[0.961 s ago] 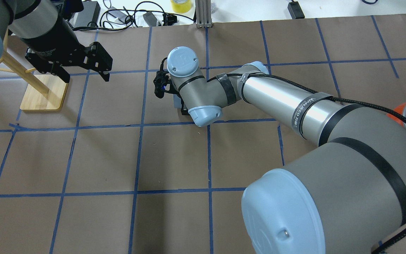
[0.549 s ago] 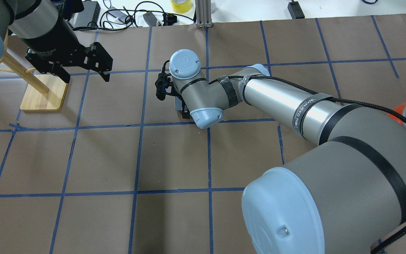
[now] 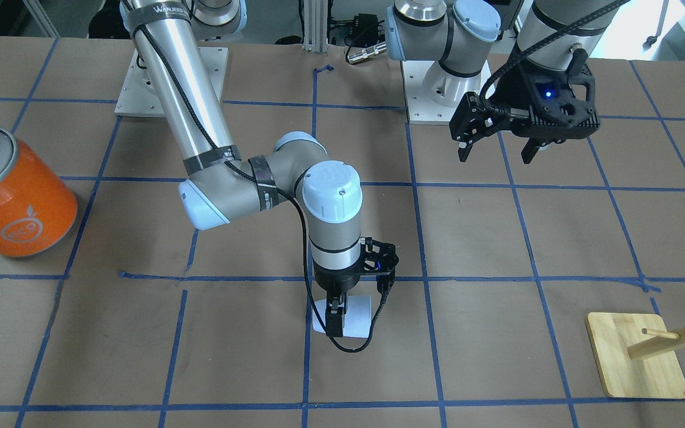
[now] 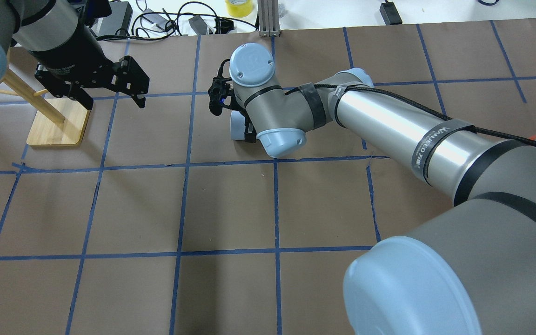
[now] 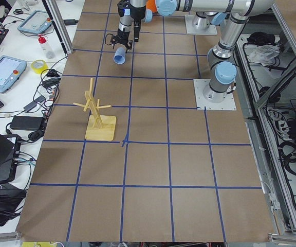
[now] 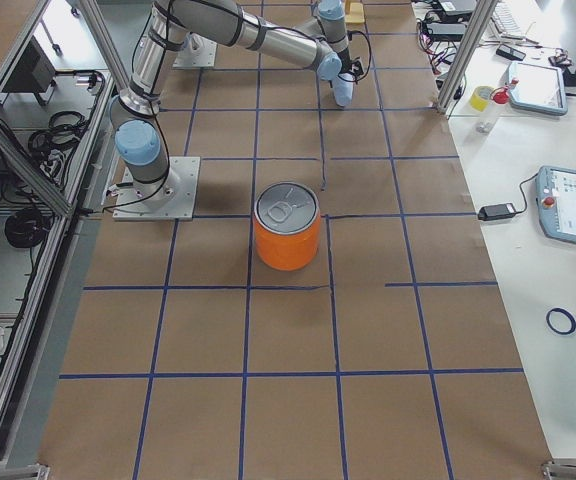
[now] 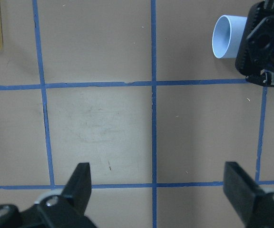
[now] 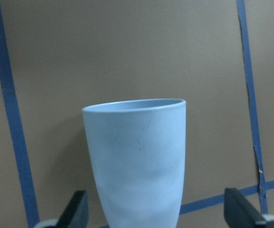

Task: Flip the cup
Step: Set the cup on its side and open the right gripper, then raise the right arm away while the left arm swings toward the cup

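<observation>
The pale blue-white cup (image 8: 137,156) lies on its side on the brown table, rim away from the wrist camera. It also shows in the front view (image 3: 359,314), the overhead view (image 4: 236,125) and the left wrist view (image 7: 226,37), where its open mouth faces left. My right gripper (image 8: 153,213) points down over it with its fingers spread on either side of the cup's base and a gap on each side; it shows in the front view too (image 3: 342,324). My left gripper (image 7: 156,171) is open and empty, held above the table far off toward the wooden stand (image 4: 112,102).
A big orange can (image 3: 15,196) with a silver lid stands on my right side of the table. A wooden peg stand (image 3: 637,356) on a square base sits at my far left (image 4: 58,125). Cables and devices lie beyond the far edge.
The right arm's wrist has risen a little, and more of the cup now shows beside it. The left arm has not moved.
</observation>
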You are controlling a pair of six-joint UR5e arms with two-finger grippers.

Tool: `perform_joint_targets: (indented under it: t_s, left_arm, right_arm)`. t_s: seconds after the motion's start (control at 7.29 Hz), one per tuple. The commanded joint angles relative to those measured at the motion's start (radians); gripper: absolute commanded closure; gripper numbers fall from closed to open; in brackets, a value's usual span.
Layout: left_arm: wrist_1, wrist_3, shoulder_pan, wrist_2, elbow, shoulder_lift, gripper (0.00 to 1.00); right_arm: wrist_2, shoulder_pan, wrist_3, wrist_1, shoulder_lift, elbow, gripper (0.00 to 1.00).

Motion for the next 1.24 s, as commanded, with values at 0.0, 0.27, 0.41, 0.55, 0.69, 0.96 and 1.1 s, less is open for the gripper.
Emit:
perform_joint_targets:
  t_s: [0.0,0.27,0.41,0.55,0.69,0.96,1.1]
  left_arm:
    - [0.003,0.0,0.0,0.003,0.001,-0.011,0.0]
    - [0.003,-0.003,0.0,0.002,0.001,-0.012,0.0]
    - [0.003,-0.003,0.0,0.002,0.001,-0.012,0.0]
    - [0.003,-0.003,0.0,0.005,0.001,-0.014,0.0]
    - [0.004,-0.003,0.0,0.008,0.0,-0.015,0.0]
    - [0.004,-0.003,-0.002,0.011,0.0,-0.015,0.0]
    - [0.004,-0.005,-0.002,0.012,0.0,-0.015,0.0]
  right_arm:
    - [0.001,-0.068,0.0,0.129,-0.124,0.001,0.0]
    - [-0.003,-0.168,0.0,0.329,-0.249,0.001,0.0]
    - [0.003,-0.234,-0.002,0.391,-0.293,0.001,0.0]
    - [-0.002,-0.291,0.0,0.439,-0.348,0.001,0.0]
    - [-0.003,-0.335,0.003,0.47,-0.41,0.002,0.0]
    - [-0.093,-0.438,0.226,0.587,-0.478,0.002,0.0]
    - [-0.098,-0.46,0.374,0.666,-0.499,0.002,0.0]
